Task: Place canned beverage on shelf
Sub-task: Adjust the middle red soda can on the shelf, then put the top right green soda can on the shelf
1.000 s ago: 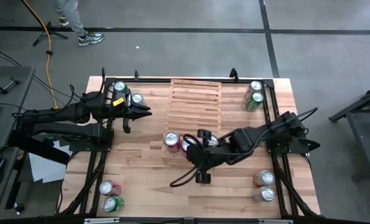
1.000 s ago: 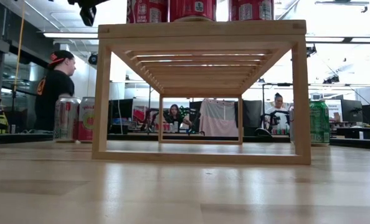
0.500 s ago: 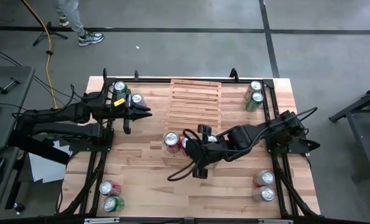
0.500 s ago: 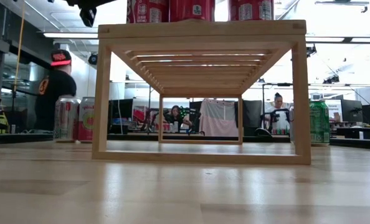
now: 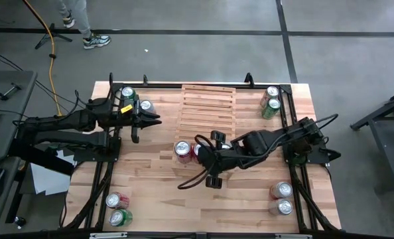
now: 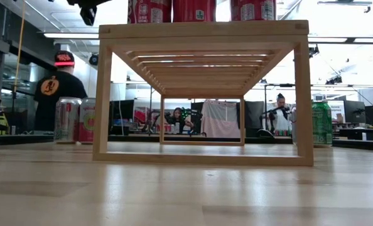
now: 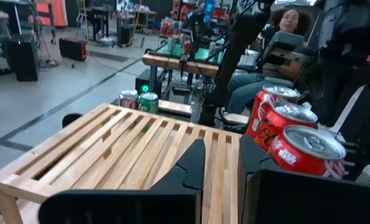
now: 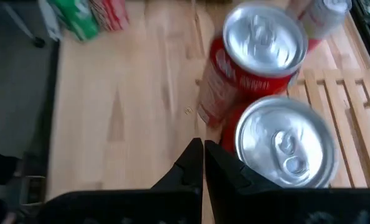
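While empty, right hand point(image 5: 201, 152) closed.

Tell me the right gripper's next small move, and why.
Probably lift the right gripper up and away from the red cans. Its jaws are shut on nothing, hovering just above the cans on the shelf, so it holds no can and must clear them before fetching another.

The left arm reaches in from the left side and is held high and nearly straight over the far left part of the desk. Its tool point(image 5: 152, 119) points right, fingers point(image 7: 191, 165) pressed together and holding nothing. The right arm comes in from the right edge, bent at the elbow, stretching left across the middle. Its tool point(image 5: 198, 147) has its fingers point(image 8: 194, 163) closed together, empty.
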Available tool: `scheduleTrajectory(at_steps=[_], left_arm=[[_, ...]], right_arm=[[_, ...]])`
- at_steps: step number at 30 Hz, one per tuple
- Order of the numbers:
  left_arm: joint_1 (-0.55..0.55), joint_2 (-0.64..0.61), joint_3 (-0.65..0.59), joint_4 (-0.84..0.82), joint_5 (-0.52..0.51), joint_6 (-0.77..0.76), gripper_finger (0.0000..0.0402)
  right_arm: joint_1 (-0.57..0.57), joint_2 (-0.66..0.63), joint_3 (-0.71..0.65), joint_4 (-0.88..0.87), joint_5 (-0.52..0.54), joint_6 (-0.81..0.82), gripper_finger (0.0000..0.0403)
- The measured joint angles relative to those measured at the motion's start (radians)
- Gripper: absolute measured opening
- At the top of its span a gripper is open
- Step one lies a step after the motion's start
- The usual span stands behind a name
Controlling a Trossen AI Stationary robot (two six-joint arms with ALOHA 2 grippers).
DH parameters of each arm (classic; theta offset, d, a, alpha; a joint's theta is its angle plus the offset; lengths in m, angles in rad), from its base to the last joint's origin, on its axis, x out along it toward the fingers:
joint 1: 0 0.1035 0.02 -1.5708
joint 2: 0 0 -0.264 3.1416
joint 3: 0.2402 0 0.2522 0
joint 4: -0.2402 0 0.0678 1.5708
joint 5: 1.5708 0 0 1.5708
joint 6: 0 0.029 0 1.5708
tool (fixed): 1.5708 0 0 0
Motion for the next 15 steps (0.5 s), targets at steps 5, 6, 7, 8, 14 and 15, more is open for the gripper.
scheduleTrajectory(at_steps=[5,6,7,8,14,15], left_arm=[[0.0,-0.041,0.0,0.049,0.0,-0.005,0.0],[0.0,-0.05,0.0,0.06,0.0,-0.013,0.0],[0.0,-0.058,0.0,0.07,0.0,-0.018,0.0],[0.0,-0.064,0.0,0.076,0.0,-0.02,0.0],[0.0,-0.077,0.0,0.08,0.0,-0.046,0.0],[0.0,-0.075,0.0,0.078,0.0,-0.046,0.0]], right_arm=[[0.009,-0.006,0.16,-0.132,0.002,-0.031,0.0],[0.01,-0.006,0.19,-0.17,0.016,-0.032,0.0],[0.01,-0.013,0.198,-0.196,0.034,-0.035,0.0],[0.009,-0.038,0.173,-0.194,0.049,-0.04,0.0],[-0.001,-0.21,-0.039,-0.258,0.102,0.032,0.0],[-0.001,-0.247,-0.087,-0.256,0.108,0.051,0.0]])
